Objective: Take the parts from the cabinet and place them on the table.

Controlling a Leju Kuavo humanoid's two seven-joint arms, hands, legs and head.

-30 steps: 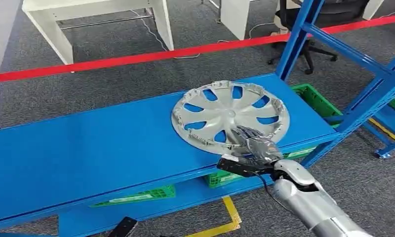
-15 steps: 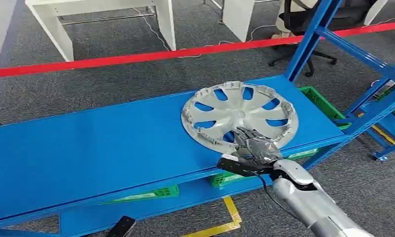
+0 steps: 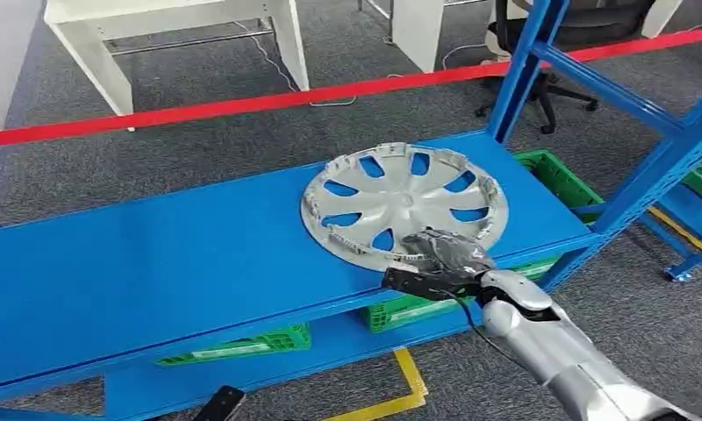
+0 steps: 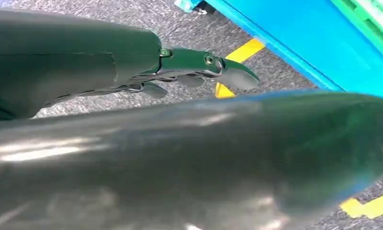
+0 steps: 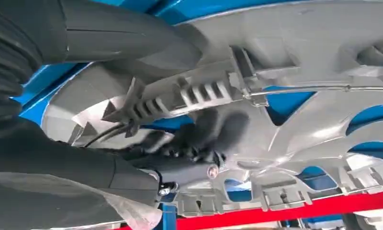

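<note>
The silver wheel cover (image 3: 405, 204) lies flat on the blue shelf (image 3: 154, 263), a light, thin, flexible plastic disc best taken at its rim, which the right robot hand (image 3: 444, 254) clasps with fingers through a slot.

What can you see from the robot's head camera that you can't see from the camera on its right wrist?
Only the head view takes in the whole silver wheel cover lying on the long blue shelf, plus the green crates under it, the grey carpet and a white table behind. Only the right wrist view gets close enough for the cover's ribbed rim clips and dark fingers tucked against its inside. Both show the right hand at the cover's near edge and the red tape.
</note>
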